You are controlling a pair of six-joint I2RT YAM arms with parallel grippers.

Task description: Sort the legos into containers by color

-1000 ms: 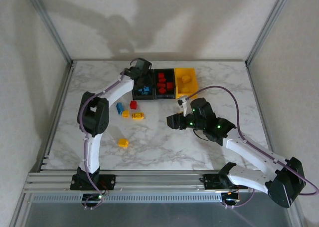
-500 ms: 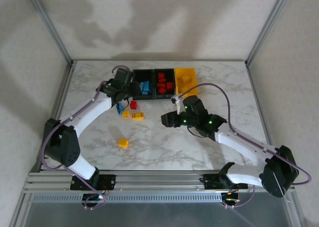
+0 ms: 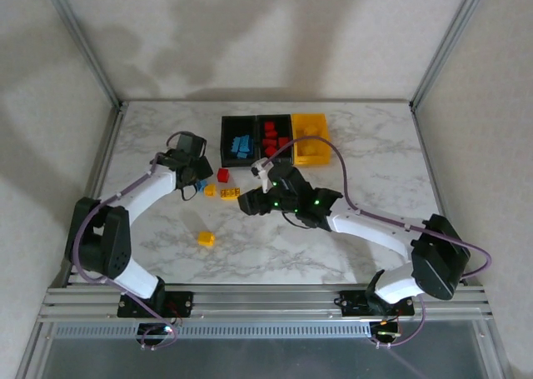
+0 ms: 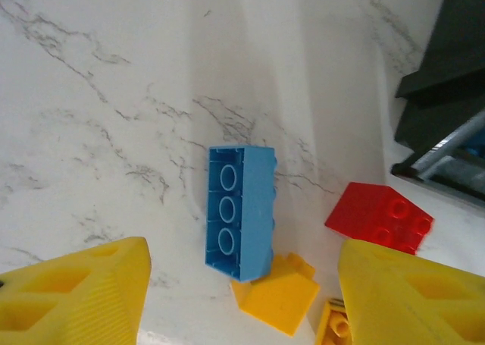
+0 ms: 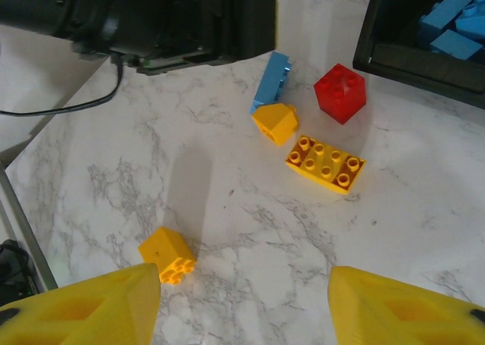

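Loose legos lie left of centre: a blue brick on its side, a small yellow brick touching it, a red brick, a flat yellow brick and a lone yellow cube. My left gripper is open and hovers over the blue brick, a finger on either side. My right gripper is open and empty above bare marble between the cube and the flat yellow brick. At the back stand the joined containers. The left black bin holds blue bricks, the middle black bin red ones, beside the yellow bin.
The left arm's black wrist hangs just beyond the loose bricks in the right wrist view. The right arm's purple cable loops over the yellow bin's front. Metal frame rails border the marble table.
The left arm has drawn back from the blue-brick bin and come down over the loose blue brick. The right arm has swung left, from near the yellow bin toward the loose yellow bricks.
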